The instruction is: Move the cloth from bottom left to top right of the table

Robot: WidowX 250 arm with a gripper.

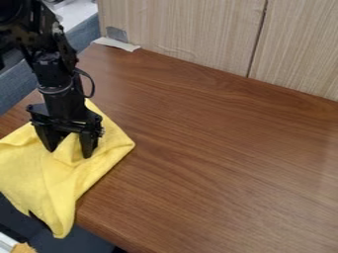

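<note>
Gripper: my gripper (68, 150) points down at the left of the frame, over the cloth (49, 180). Fingers (88, 143) stand well apart, one to each side of a raised fold of the cloth. The fold rises into the gap between them; I cannot tell whether it touches their inner faces. Both tips come down against yellow fabric in the view; whether they press on it, or how deep they sit in the folds, cannot be told.

Cloth: yellow, rumpled, lower left of the frame. Its right corner lies flat on the table (204, 163); its lower part hangs past the table's near edge, ending in a point. The left side is cut off by the frame.

Hidden or unclear: my fingers and the body above them cover part of the cloth's upper area. My arm (49, 66) comes in from the upper left, its top cut off by the frame; the joints there are dark and hard to separate. A thin cable (91, 86) loops out at the arm's right side.
</note>
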